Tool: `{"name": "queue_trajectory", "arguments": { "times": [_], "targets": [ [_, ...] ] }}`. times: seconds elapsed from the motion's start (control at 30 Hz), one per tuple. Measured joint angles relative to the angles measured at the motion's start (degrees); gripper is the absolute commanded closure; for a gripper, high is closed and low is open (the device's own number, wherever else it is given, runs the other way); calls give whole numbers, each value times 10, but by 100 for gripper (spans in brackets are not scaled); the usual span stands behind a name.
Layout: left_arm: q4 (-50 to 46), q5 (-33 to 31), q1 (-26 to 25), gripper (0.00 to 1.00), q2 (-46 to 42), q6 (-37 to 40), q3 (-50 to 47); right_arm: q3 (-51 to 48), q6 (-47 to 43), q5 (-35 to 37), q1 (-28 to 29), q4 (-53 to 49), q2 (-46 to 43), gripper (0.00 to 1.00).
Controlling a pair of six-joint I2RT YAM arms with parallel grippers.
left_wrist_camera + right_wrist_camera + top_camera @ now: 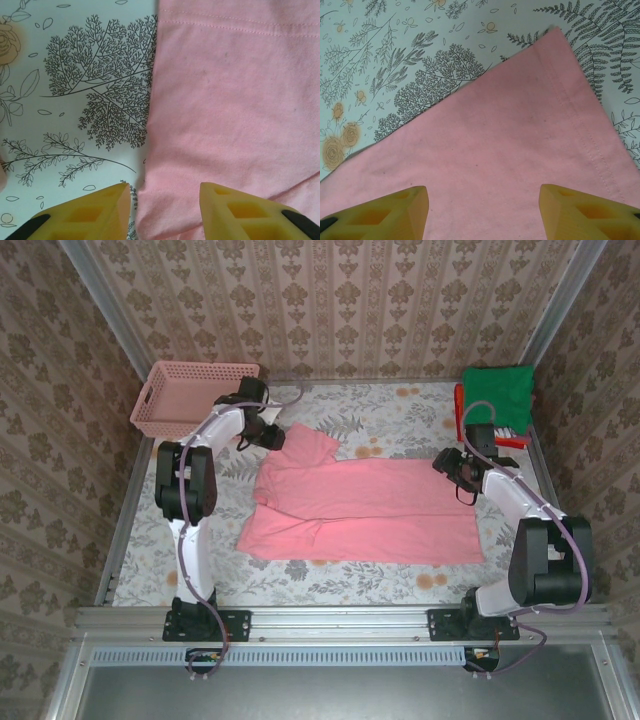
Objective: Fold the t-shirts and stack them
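Note:
A salmon-pink t-shirt [365, 508] lies spread flat across the middle of the table, one sleeve pointing to the back left. My left gripper [272, 437] hovers at that sleeve. In the left wrist view the left gripper [165, 200] stands open, and the cloth's edge [150, 150] runs between the yellow fingers. My right gripper [462, 480] is over the shirt's far right corner. In the right wrist view the right gripper [484, 205] is open above the hemmed corner [555, 60], gripping nothing. Folded t-shirts are stacked at the back right, green [497, 392] on top, with red [459, 400] and white [512, 436] edges showing.
A pink lattice basket [195, 395] stands at the back left, close behind the left arm. The floral tablecloth [400, 410] covers the table. Metal rails [120, 510] border the left and right sides.

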Motion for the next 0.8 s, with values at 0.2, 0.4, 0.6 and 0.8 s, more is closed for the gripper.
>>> {"name": "queue_trajectory", "arguments": {
  "times": [0.2, 0.4, 0.6, 0.8],
  "targets": [
    [-21, 0, 0, 59, 19, 0, 11, 0, 0, 0, 0, 0, 0, 39],
    [-43, 0, 0, 59, 52, -1, 26, -5, 0, -2, 0, 1, 0, 39],
    [-53, -5, 0, 61, 65, -2, 35, -10, 0, -2, 0, 1, 0, 39],
    [-63, -11, 0, 88, 80, -11, 57, -24, 0, -3, 0, 3, -2, 39]
  ]
}}
